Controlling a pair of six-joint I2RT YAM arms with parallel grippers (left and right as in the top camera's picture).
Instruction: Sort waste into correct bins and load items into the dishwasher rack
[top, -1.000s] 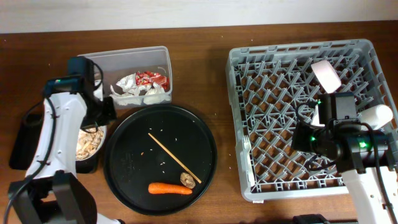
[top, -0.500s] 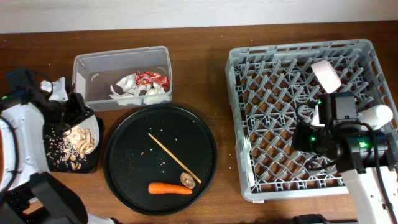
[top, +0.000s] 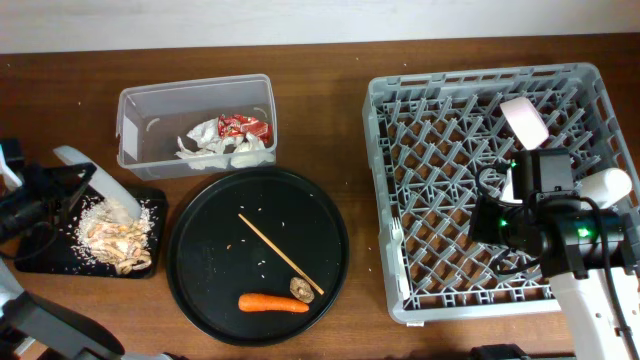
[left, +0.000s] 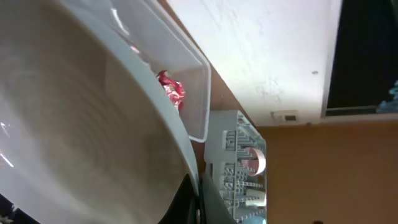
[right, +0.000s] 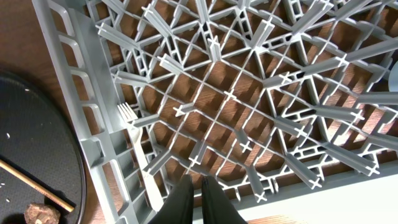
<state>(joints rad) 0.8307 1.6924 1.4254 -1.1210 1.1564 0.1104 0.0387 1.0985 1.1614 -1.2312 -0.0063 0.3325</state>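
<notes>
My left gripper (top: 62, 183) is shut on the rim of the wide pale bowl (top: 102, 186), holding it tilted on edge over the shallow black tray (top: 35, 262). Pale grainy food with brown chunks (top: 115, 232) lies in that tray. In the left wrist view the bowl (left: 74, 106) fills the left and my fingers (left: 196, 200) pinch its edge. The clear tub (top: 195, 100) holds white napkins (top: 215, 148) and a red wrapper (top: 245, 125). My right gripper (right: 200, 190) is shut and empty above the grey rack (top: 480, 290). A white fork (right: 134, 143) lies in the rack.
A round black tray (top: 200, 280) holds a wooden stick (top: 280, 253), an orange carrot (top: 273, 303) and a brown chunk (top: 300, 288). A small pinkish bowl (top: 523, 120) and a white cup (top: 610, 185) stand in the rack's right side.
My left arm has swung left and upward with the bowl, tipping it up. The food now lies spread in the black tray. The right arm has not moved.
</notes>
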